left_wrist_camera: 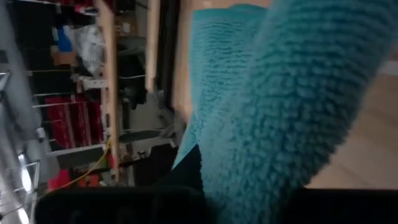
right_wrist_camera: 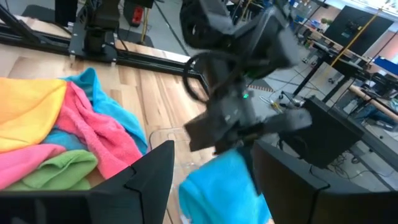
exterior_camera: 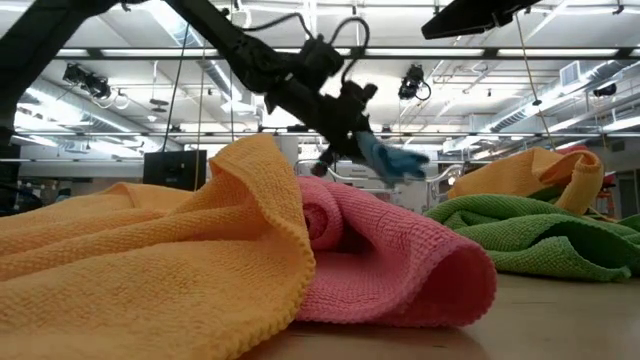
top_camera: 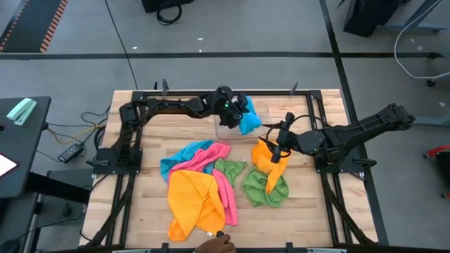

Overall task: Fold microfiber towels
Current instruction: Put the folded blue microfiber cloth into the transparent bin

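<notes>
The left arm reaches along the far edge of the counter (top_camera: pixel 320 211), its left pincer (top_camera: pixel 239 111) raised over the clear plastic tray (top_camera: pixel 261 109). It is clamped on a blue towel (top_camera: pixel 250 124), which hangs bunched from its fingers above the tray. The right arm stretches in from the right, its right pincer (top_camera: pixel 280 149) standing partly open just over an orange towel (top_camera: pixel 271 160) draped on a green towel (top_camera: pixel 264 188); it grips nothing. The rest of the towels lie heaped at the counter's middle and near side: a large orange one (top_camera: pixel 191 204), a pink one, a second blue one and a second green one. A person's hand (top_camera: pixel 214 244) shows at the near edge.
</notes>
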`<control>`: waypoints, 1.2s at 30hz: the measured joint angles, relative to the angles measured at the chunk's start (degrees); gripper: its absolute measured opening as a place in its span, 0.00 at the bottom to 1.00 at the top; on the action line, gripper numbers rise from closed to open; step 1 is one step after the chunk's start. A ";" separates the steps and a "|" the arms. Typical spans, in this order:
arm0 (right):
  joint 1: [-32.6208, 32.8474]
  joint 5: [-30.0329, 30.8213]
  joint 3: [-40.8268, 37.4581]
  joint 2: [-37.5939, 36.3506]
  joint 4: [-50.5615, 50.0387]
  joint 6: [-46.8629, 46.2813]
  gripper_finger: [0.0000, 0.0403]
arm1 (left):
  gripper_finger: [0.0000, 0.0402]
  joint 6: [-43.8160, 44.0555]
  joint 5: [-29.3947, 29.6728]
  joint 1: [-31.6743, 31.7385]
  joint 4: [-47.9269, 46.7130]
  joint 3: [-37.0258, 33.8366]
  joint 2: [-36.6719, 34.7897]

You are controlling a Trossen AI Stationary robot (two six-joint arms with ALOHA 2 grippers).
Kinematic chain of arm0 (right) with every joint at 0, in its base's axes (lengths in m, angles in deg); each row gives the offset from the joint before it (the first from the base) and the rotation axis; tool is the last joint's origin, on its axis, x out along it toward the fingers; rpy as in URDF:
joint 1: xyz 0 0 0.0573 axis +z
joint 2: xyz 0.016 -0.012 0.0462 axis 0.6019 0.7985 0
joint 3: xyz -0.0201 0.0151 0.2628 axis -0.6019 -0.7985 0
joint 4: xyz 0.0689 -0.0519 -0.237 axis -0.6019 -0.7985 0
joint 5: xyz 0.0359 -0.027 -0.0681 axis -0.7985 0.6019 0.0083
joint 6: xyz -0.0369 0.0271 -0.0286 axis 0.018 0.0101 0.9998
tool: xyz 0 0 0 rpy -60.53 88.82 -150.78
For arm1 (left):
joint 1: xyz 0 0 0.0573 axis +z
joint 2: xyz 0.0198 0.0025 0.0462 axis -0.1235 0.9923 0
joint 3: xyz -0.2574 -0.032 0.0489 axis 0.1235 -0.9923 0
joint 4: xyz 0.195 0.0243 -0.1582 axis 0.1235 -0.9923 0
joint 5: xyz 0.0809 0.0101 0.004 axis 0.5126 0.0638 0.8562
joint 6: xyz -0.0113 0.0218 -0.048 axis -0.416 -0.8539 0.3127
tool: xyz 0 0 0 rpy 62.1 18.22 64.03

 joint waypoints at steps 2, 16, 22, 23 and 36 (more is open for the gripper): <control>0.00 0.01 0.00 -0.01 -0.09 -0.45 0.56 | 0.08 -1.33 -0.04 -0.33 1.75 0.00 1.08; 0.02 -0.21 0.00 0.00 0.04 -1.84 0.56 | 0.11 -9.67 -3.73 -0.45 3.59 0.07 2.93; 0.02 -0.28 0.00 0.00 0.16 -2.32 0.56 | 0.08 -4.20 -4.21 -0.45 1.96 5.24 2.94; 0.02 -0.28 0.00 0.00 0.17 -2.32 0.56 | 0.08 -2.69 -4.79 -0.45 0.12 6.72 2.90; 0.15 -0.26 0.04 0.02 -0.24 -2.93 0.56 | 0.09 -2.27 -7.13 -0.65 -9.96 17.80 11.03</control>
